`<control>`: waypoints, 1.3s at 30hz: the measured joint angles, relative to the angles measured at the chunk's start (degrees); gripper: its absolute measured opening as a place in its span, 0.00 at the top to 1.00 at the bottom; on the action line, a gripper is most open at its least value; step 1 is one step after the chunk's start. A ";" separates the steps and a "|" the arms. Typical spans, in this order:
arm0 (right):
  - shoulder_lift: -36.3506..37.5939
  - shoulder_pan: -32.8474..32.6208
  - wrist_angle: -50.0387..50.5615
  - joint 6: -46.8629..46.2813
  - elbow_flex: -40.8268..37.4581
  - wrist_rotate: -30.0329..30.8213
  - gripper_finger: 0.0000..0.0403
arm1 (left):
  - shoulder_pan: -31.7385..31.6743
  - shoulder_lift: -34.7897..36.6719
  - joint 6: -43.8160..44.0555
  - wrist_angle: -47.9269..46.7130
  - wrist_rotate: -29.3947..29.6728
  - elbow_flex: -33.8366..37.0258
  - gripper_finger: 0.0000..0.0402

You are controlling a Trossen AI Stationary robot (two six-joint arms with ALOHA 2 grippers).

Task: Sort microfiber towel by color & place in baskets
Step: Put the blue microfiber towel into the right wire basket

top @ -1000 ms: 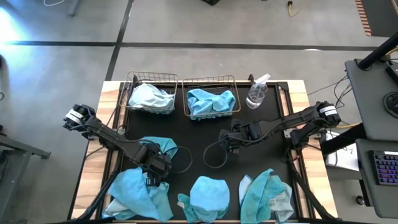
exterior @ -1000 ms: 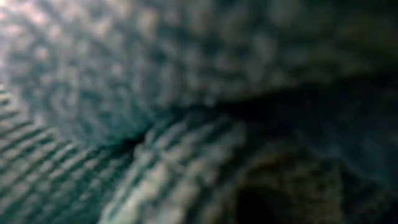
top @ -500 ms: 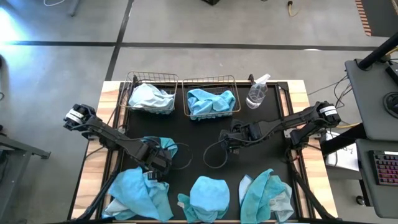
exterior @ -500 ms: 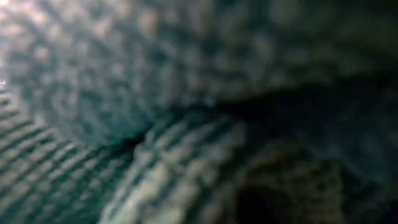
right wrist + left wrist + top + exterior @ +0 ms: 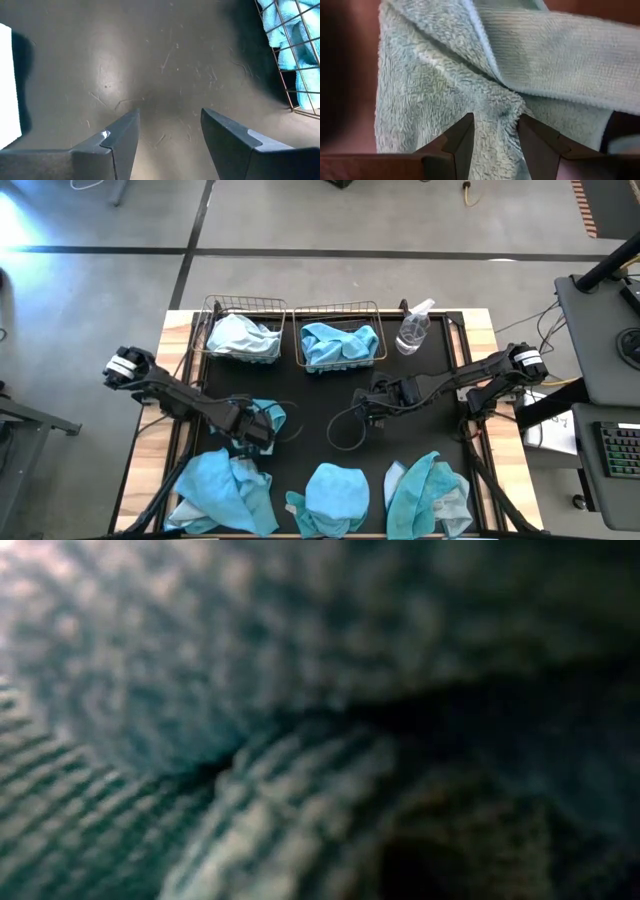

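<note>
A turquoise towel [image 5: 268, 414] lies crumpled on the black mat [image 5: 320, 395] at the middle left. My left gripper [image 5: 254, 432] points down at it, open, and its two fingers stand on either side of a raised fold [image 5: 495, 107]. My right gripper [image 5: 362, 412] hangs open above bare mat [image 5: 165, 65] at the middle, holding nothing. At the far edge stand two wire baskets: the left basket [image 5: 212, 315] holds a pale towel [image 5: 240, 336], the right basket [image 5: 340, 310] a turquoise one [image 5: 340, 342]. My left gripper comes at the towel from above, its open fingers [image 5: 462, 135] on either side of a raised fold [image 5: 495, 107] near the towel's middle. I cannot tell whether the fingertips touch the cloth. The towel lies on the mat.
Three more heaps of towels lie along the near edge [image 5: 225, 490], [image 5: 335, 495], [image 5: 430, 492]. A clear spray bottle [image 5: 413, 328] stands right of the baskets. Cloth close to the lens fills the low view [image 5: 300, 690]. A loose cable loop [image 5: 345, 430] lies by my right gripper.
My left gripper has moved toward the table's far edge and down, from over the near-left heap onto the turquoise towel at the middle left, tipping steeper. Its fingers have stayed open. My right arm has kept still.
</note>
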State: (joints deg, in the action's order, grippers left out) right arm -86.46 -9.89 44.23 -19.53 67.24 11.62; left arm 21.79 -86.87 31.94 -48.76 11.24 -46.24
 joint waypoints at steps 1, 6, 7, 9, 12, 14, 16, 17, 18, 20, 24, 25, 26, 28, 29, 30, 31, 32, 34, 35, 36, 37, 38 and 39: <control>0.00 0.00 -0.06 0.02 -0.02 0.00 0.49 | -0.32 0.02 -0.08 0.67 0.52 0.51 0.67; 0.00 0.00 -0.07 0.02 -0.01 0.00 0.49 | -2.15 0.05 -0.23 4.19 1.67 3.64 0.67; 0.00 0.00 -0.07 0.02 -0.01 0.02 0.49 | -2.41 0.21 -0.07 4.97 1.70 4.12 0.67; 0.00 0.00 -0.09 0.03 0.00 0.00 0.49 | -2.74 0.35 0.09 5.99 1.69 4.88 0.67; 0.00 0.00 -0.09 0.13 -0.02 0.02 0.49 | -2.74 0.33 0.26 6.44 1.69 5.21 0.67; 0.00 0.00 -0.09 0.22 -0.02 0.02 0.49 | -2.74 0.40 0.42 6.51 1.69 5.25 0.67; 0.00 0.00 -0.13 0.22 -0.02 0.02 0.49 | -2.74 0.39 0.80 6.52 1.71 5.22 0.67; 0.00 0.00 -0.15 0.22 -0.02 0.02 0.49 | -2.74 0.39 0.92 6.49 1.72 5.09 0.67; 0.00 0.00 -0.19 0.22 -0.02 0.02 0.49 | -2.74 0.36 1.01 6.57 1.85 4.90 0.68; 0.00 0.02 -0.20 0.19 -0.02 0.02 0.49 | -2.82 0.28 1.39 6.89 2.10 4.64 0.71; 0.00 0.00 -0.23 0.17 -0.15 0.02 0.49 | -2.81 0.17 1.68 7.02 1.99 4.32 0.84; 0.00 0.00 -0.21 0.14 -0.19 0.02 0.49 | -2.82 0.15 1.87 7.00 1.98 4.27 0.88; 0.00 0.00 -0.26 0.07 -0.25 0.02 0.49 | -2.80 0.13 2.09 7.00 1.98 4.27 0.92; 0.00 0.01 -0.24 0.07 -0.40 0.02 0.49 | -2.82 0.13 2.97 6.90 1.91 4.23 0.98; 0.00 0.00 -0.22 0.07 -0.44 0.02 0.49 | -2.81 0.13 3.62 6.86 1.91 4.22 0.98; 0.00 0.02 -0.25 0.07 -0.48 0.02 0.49 | -2.80 0.13 4.14 6.82 1.97 4.20 0.98; 0.00 0.00 -0.24 0.07 -0.51 0.02 0.49 | -2.79 0.13 4.77 6.75 2.42 4.20 0.98; 0.00 0.00 -0.24 0.07 -0.53 0.02 0.49 | -2.78 0.13 5.59 6.60 3.21 4.20 0.98; 0.00 0.02 -0.24 0.04 -0.55 0.02 0.49 | -2.80 0.13 6.99 5.45 4.85 3.99 0.99; 0.00 0.00 -0.24 0.04 -0.55 0.02 0.49 | -2.80 0.13 7.39 4.46 5.19 3.57 0.99; 0.00 0.00 -0.24 0.04 -0.55 0.02 0.49 | -2.80 0.13 7.68 3.25 5.46 2.83 0.99; 0.00 0.00 -0.26 0.04 -0.55 0.02 0.49 | -2.80 0.13 7.83 1.99 5.62 1.83 0.99; 0.00 0.01 -0.23 0.04 -0.55 0.02 0.49 | -2.80 0.13 7.89 0.52 5.77 0.62 0.99; 0.00 0.00 -0.23 0.04 -0.55 0.02 0.49 | -2.80 0.13 7.97 -1.12 6.02 -0.75 1.00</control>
State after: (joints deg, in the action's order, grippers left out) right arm -86.46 -9.89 43.99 -19.49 66.70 11.64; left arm 18.98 -86.74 39.91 -49.88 17.26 -47.00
